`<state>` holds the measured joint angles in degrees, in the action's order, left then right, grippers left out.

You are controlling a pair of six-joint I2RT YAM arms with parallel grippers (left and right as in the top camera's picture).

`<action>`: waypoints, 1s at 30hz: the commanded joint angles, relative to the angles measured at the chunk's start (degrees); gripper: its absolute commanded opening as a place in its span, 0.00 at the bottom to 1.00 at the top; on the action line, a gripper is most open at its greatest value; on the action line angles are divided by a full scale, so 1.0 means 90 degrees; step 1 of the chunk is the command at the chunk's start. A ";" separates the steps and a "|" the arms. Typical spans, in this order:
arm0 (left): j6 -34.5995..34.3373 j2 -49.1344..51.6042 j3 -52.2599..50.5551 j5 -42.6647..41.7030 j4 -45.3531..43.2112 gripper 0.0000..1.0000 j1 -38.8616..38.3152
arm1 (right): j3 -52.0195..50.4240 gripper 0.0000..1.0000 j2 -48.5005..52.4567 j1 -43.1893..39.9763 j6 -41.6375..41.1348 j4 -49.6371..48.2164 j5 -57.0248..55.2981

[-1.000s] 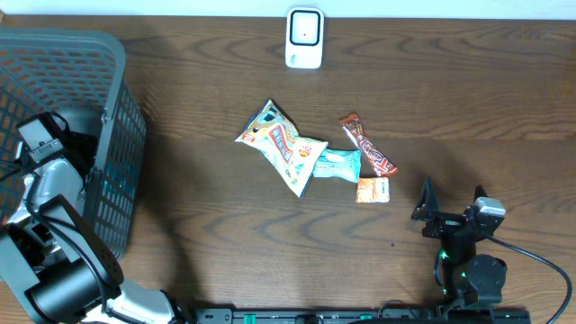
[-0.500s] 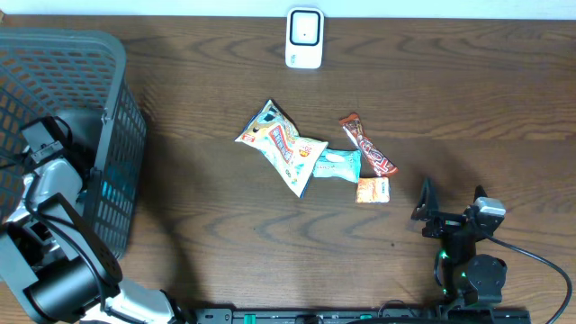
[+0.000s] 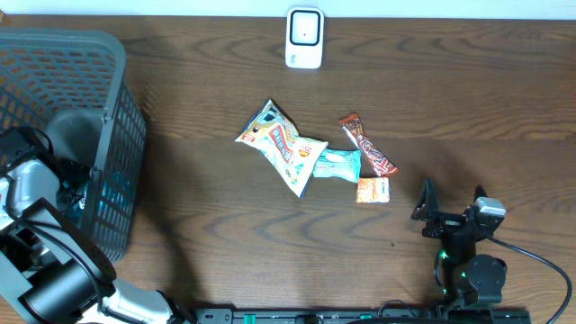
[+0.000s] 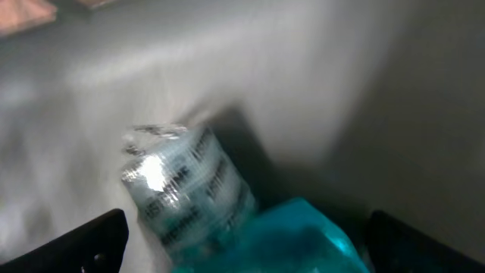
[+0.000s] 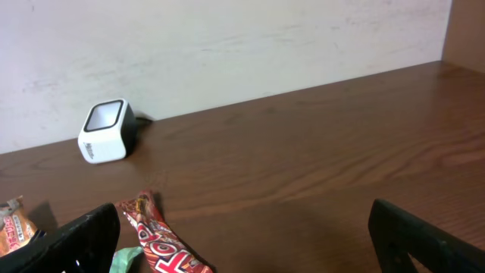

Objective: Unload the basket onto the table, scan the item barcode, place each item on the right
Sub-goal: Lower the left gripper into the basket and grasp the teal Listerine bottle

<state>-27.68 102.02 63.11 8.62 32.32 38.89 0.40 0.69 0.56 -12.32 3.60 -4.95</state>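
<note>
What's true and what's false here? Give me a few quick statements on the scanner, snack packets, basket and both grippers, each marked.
1. The white box-shaped barcode scanner stands at the far edge of the wooden table, apart from the snack packets. True.
2. The right gripper holds the red-brown candy bar wrapper. False: its jaws are open and empty, and the bar lies on the table.
3. The left gripper is down inside the grey mesh plastic basket, jaws open. True.
4. The small orange packet lies in the basket. False: it lies on the table, near the candy bar.
</note>
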 commanded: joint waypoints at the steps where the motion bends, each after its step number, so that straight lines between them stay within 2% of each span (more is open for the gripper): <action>1: -0.0636 0.0100 0.0233 -0.0277 0.0372 1.00 0.0005 | -0.0010 0.99 -0.0034 -0.0027 0.0087 0.0010 -0.0056; 9: -0.1545 0.0012 0.0253 -0.0619 0.0906 0.98 0.0005 | -0.0010 0.99 -0.0034 -0.0027 0.0087 0.0010 -0.0056; 22: -0.2132 0.0199 0.0083 -0.1061 0.1061 0.98 0.0005 | -0.0010 0.99 -0.0034 -0.0027 0.0087 0.0010 -0.0056; 24: -0.2132 0.0330 0.0083 -0.1061 0.1039 0.92 0.0005 | -0.0010 0.99 -0.0034 -0.0027 0.0087 0.0010 -0.0056; 30: -0.2101 0.0777 0.0085 -0.1059 0.0845 0.57 0.0005 | -0.0010 0.99 -0.0034 -0.0027 0.0087 0.0010 -0.0056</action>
<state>-46.52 103.53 65.39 0.05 41.28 38.87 0.40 0.69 0.54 -12.32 3.60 -4.95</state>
